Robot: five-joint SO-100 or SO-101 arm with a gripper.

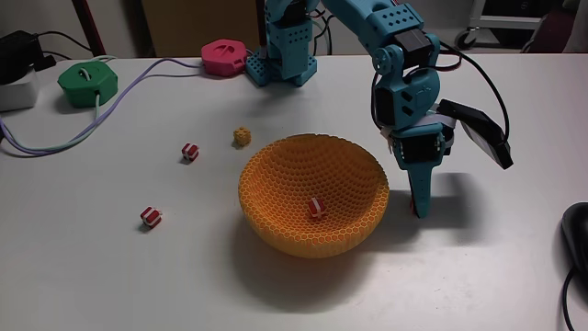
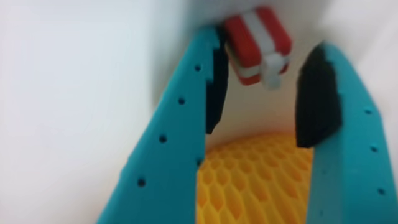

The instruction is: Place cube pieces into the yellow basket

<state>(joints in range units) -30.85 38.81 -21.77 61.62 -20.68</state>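
Teal gripper [image 2: 261, 59], fingers apart around a striped cube [image 2: 258, 43], beside the yellow basket [image 1: 276, 184].

The arm reaches down, its gripper [image 2: 264, 81] pointing downward with jaws parted.

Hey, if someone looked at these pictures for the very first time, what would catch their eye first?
Probably the big yellow basket mid-table in the fixed view, with one striped cube piece inside. Next, the teal claw pointing down at the table just right of the basket; in the wrist view its open jaws frame another red-and-white cube.
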